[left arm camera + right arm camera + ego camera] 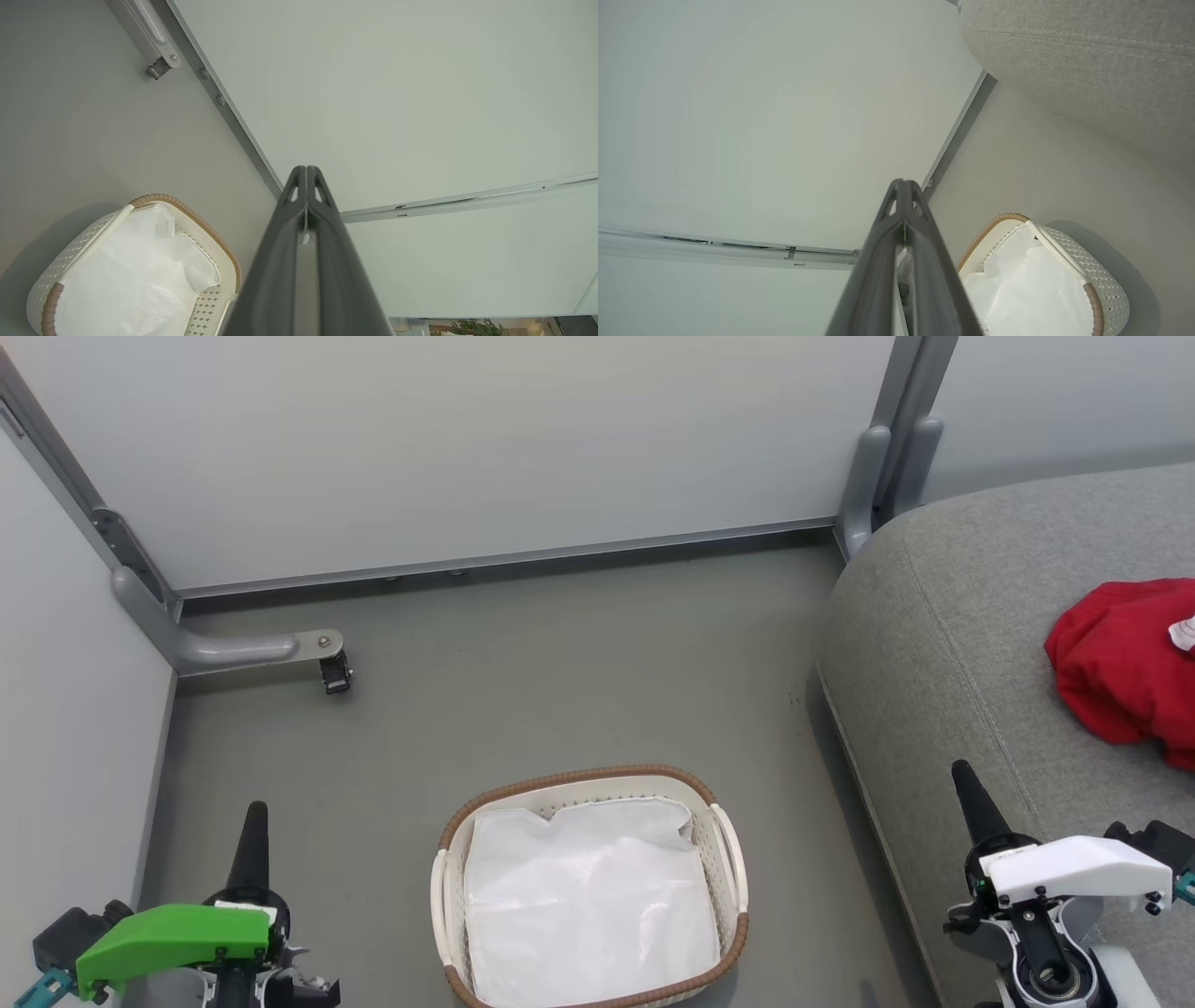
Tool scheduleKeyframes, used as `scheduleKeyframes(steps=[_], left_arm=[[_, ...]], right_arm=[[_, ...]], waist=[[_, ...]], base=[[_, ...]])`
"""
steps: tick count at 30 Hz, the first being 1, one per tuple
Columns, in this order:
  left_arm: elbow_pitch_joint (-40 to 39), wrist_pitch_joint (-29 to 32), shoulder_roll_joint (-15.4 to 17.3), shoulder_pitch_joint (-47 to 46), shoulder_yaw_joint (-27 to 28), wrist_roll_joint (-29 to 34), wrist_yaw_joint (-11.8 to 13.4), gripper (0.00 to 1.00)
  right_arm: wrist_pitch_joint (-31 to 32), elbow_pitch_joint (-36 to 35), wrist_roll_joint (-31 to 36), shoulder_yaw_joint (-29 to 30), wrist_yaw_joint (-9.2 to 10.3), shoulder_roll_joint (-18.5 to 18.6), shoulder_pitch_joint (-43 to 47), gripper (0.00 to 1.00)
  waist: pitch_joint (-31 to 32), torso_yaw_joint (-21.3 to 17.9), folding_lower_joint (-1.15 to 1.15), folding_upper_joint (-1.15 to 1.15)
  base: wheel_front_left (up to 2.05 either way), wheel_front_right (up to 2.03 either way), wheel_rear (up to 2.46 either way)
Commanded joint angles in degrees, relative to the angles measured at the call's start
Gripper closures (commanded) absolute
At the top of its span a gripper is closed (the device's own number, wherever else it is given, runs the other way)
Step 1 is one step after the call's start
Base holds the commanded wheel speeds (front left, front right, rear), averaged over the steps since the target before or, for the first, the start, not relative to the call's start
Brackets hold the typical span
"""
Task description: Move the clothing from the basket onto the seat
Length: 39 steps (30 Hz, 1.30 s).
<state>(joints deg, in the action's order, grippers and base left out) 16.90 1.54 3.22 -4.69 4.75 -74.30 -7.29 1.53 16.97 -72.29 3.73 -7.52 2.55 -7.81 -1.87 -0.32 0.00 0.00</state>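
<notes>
The white perforated basket (pixel 730 873) with its brown woven rim stands on the floor at the bottom middle and holds a plain white liner sheet (pixel 588 896). Red clothing (pixel 1116 663) lies bunched on the grey seat (pixel 943 616) at the right edge, with a small white label showing. My left gripper (pixel 255 814) hangs at the lower left, shut and empty, left of the basket. My right gripper (pixel 963 777) is at the lower right over the seat's front edge, shut and empty. The basket (pixel 205 301) also shows in the left wrist view and the basket (pixel 1104 289) in the right wrist view.
Pale partition walls (pixel 448 439) close off the back and left. A grey metal foot with a small caster (pixel 334 674) juts onto the floor at the left. Grey floor (pixel 560 672) lies between the basket and the wall.
</notes>
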Motion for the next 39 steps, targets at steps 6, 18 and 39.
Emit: scheduleKeyframes(steps=[6,18,39], left_arm=[[-1.02,1.04,0.02,-1.43,0.52,-3.64,-0.25,1.00],[-1.71,2.50,-0.12,-1.56,1.03,-8.71,-0.29,1.00],[-2.82,4.79,-0.34,-1.98,1.81,-16.75,-0.34,1.00]], right_arm=[[1.05,-1.06,-4.06,0.71,0.02,0.37,0.60,1.00],[2.48,-1.78,-9.72,1.50,0.02,0.41,1.11,1.00],[4.73,-2.90,-18.65,2.72,0.03,0.47,1.83,1.00]], waist=[[0.24,0.05,0.00,0.00],[0.70,0.13,0.00,0.00],[1.51,0.28,0.00,0.00]], base=[[0.00,0.00,0.00],[0.00,0.00,0.00],[0.00,0.00,0.00]])
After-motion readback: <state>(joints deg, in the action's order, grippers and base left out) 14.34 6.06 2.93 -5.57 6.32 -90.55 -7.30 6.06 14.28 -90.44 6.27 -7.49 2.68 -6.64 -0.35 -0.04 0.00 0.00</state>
